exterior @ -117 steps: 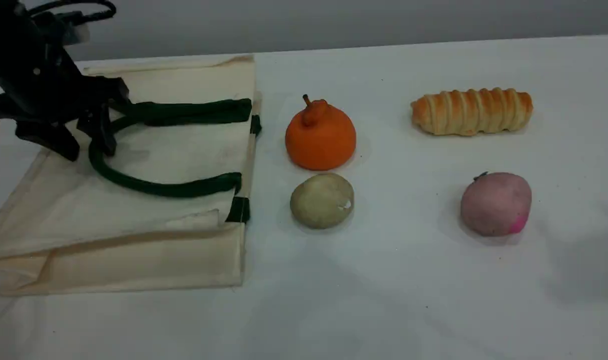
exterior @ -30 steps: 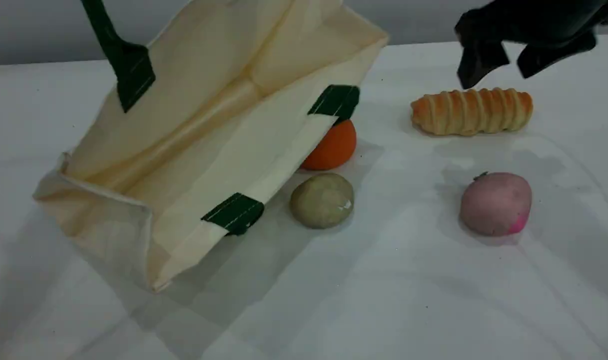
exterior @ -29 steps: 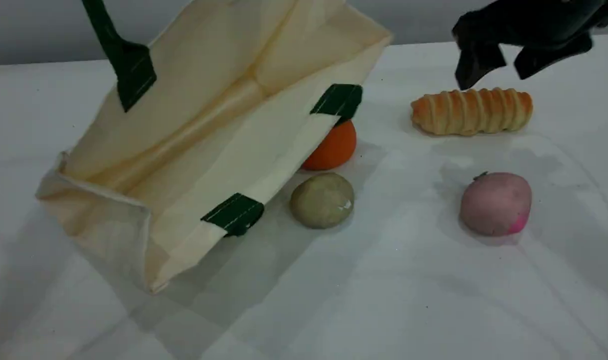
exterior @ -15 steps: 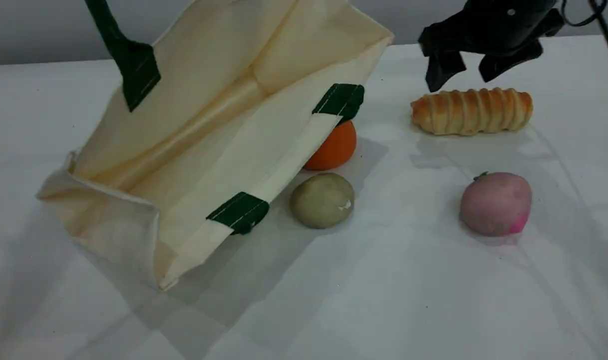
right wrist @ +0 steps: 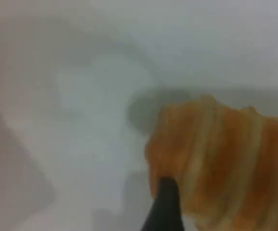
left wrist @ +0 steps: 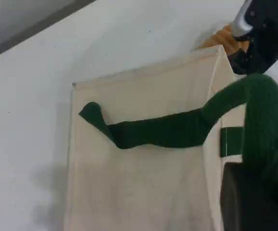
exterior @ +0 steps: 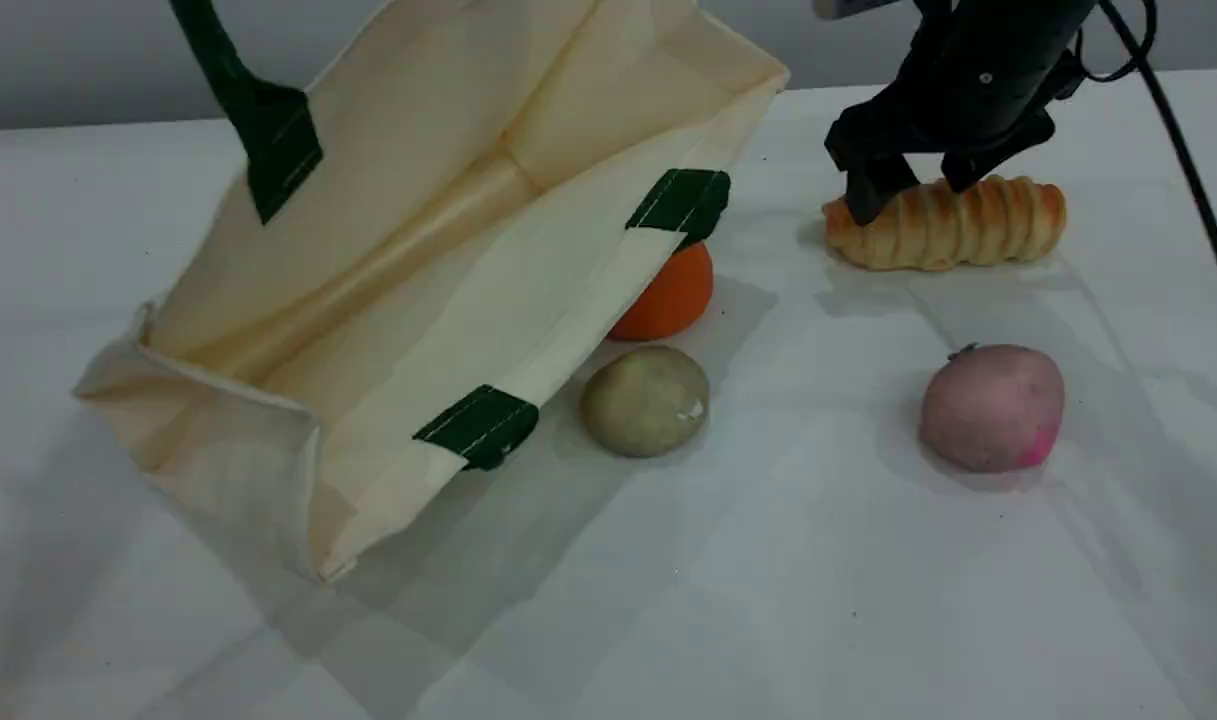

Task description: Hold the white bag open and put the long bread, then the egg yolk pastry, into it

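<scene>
Soft, even light from above fills the scene view. The white desk [exterior: 868, 600] reads pale grey-blue, with no glare. Under the raised mouth of the white bag [exterior: 448, 250] lies a broad, soft-edged shadow that spreads to the bag's right and near side in several overlapping pale layers. Well to the bag's right, the right pincer [exterior: 911, 193] throws a fainter grey patch. This view is fairly sharp. The left wrist view holds the bag's canvas in fair focus, but the green strap [left wrist: 264, 120] close to the lens is soft. The right wrist view is heavily blurred: the long bread [right wrist: 225, 159] is a smeared orange mass.
</scene>
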